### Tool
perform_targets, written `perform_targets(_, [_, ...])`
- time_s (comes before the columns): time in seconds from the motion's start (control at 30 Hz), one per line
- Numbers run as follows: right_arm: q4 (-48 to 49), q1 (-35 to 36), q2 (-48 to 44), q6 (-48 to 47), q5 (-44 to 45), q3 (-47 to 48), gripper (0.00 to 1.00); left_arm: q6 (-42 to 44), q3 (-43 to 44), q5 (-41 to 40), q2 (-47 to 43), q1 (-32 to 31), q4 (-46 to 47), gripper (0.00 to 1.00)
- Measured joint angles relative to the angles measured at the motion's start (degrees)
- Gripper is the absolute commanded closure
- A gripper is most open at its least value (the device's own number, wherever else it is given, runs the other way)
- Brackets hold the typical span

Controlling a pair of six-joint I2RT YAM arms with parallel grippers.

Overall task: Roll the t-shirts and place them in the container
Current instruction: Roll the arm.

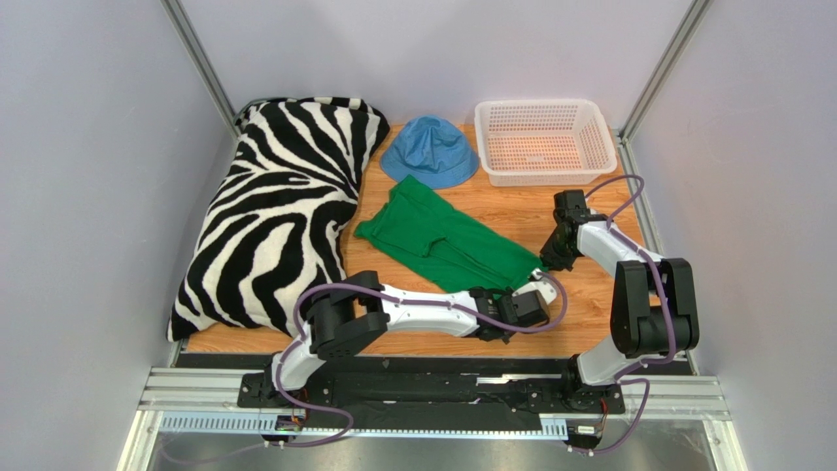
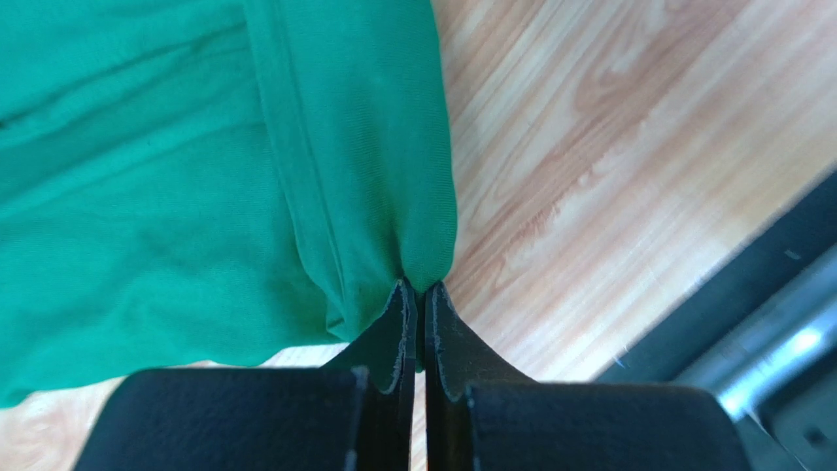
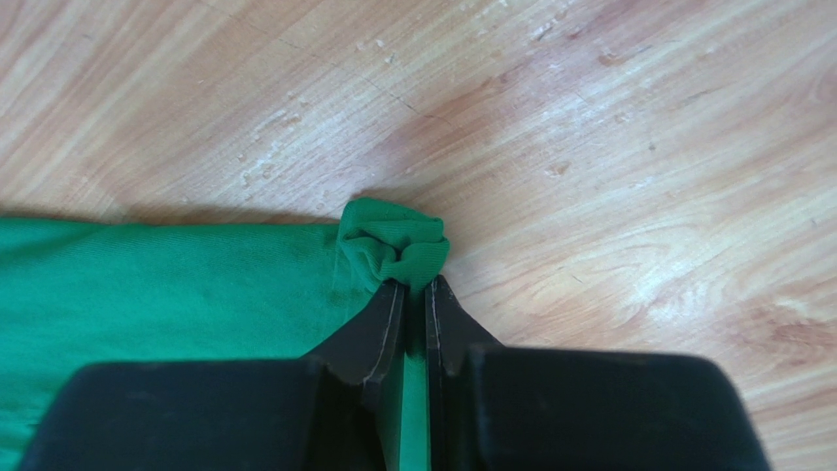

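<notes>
The bright green t-shirt (image 1: 442,240) lies folded lengthwise on the wooden table, running from near the blue hat down to the right. My left gripper (image 1: 503,297) is shut on its near bottom corner; in the left wrist view the cloth (image 2: 196,177) bunches between the closed gripper (image 2: 419,289). My right gripper (image 1: 546,263) is shut on the other bottom corner. In the right wrist view a small wad of green cloth (image 3: 393,245) sticks out past the closed gripper (image 3: 414,287).
A zebra-striped pillow (image 1: 280,211) fills the left side. A blue bucket hat (image 1: 429,149) sits at the back middle, a white plastic basket (image 1: 543,139) at the back right. The table's dark front rail (image 2: 766,294) is close to the left gripper.
</notes>
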Motion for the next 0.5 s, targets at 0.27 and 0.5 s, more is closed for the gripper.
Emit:
perform_targets(0.27, [-5.3,0.4,0.2,-0.1,2.6,1.2,0.81,-8.0,-13.3,20.2,-10.0,6.6,12.5,1.00])
perform_targets(0.5, [-5.9,1.0,-1.9,-0.7,3.9,0.7,0.52,-16.9,-21.2,32.9,-11.3,9.9,21.7,1.00])
